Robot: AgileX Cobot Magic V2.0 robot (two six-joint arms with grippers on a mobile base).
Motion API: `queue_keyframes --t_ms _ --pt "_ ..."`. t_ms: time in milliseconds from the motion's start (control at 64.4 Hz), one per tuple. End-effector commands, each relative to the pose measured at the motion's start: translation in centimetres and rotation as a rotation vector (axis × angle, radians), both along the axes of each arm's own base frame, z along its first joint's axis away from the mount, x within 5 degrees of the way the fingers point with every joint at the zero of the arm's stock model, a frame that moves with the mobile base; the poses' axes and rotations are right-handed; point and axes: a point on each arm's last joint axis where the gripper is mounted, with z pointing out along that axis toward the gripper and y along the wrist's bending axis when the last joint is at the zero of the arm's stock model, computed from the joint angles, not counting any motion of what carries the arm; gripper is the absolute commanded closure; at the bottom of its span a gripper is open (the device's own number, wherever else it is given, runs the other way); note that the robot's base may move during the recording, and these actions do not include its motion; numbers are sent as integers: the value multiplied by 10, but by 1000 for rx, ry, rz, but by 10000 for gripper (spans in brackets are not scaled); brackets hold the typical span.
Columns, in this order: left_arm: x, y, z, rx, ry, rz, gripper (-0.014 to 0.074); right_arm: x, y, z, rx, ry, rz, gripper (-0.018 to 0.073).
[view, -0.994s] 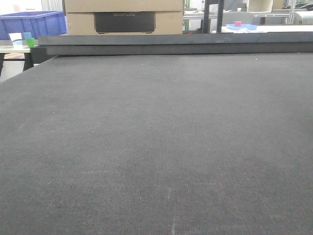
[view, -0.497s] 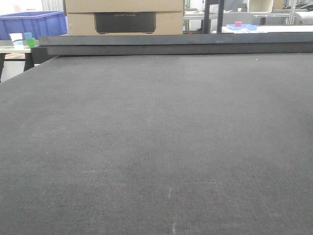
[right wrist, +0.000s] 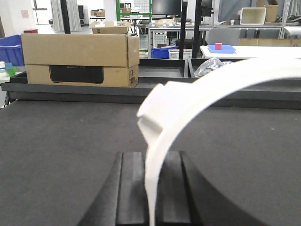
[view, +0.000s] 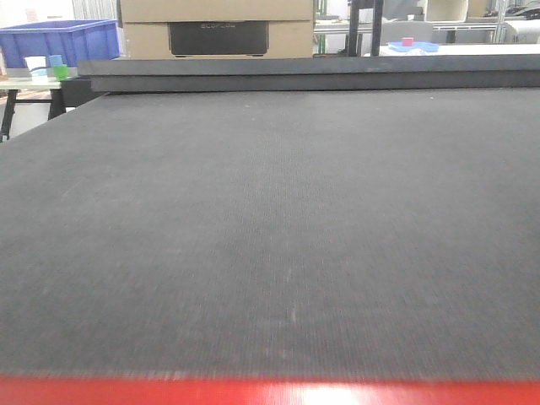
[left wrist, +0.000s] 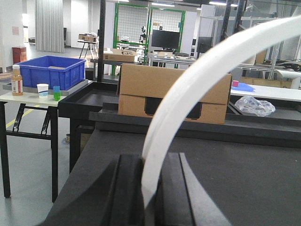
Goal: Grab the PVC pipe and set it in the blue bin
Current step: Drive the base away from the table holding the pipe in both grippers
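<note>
In the left wrist view my left gripper (left wrist: 151, 162) holds no PVC pipe; its own slender white curved piece arcs up and to the right out of the frame. My right gripper (right wrist: 151, 160) is empty too and has a similar white curved piece (right wrist: 188, 99) with a stepped notch near its bend. The blue bin (left wrist: 49, 70) stands on a side table at the far left, beyond the black tabletop; it also shows in the front view (view: 55, 38). Neither gripper nor pipe appears in the front view.
A wide black mat-covered table (view: 270, 211) spreads in front, with a raised black ledge (view: 321, 74) at its far edge. A cardboard box (left wrist: 174, 92) sits behind the ledge. Small cups (left wrist: 56, 92) and a bottle (left wrist: 17, 81) stand beside the bin. A red strip (view: 270, 392) lines the front view's bottom.
The front view has shifted: the far ledge and box sit slightly higher and to the right, and a red strip has come in along the bottom edge.
</note>
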Motion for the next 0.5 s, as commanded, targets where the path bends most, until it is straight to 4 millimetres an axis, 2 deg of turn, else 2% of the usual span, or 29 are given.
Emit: queue_keyframes --t_ms 0,280,482 --pt "-2 0 3 0 -27 -3 707 -1 -1 2 -20 -29 -8 727" --pt "-3 0 3 -1 -28 -3 707 -1 -1 2 -20 -29 -8 727" --pt "-11 4 6 0 -61 35 707 -1 -1 2 -20 -29 -8 727"
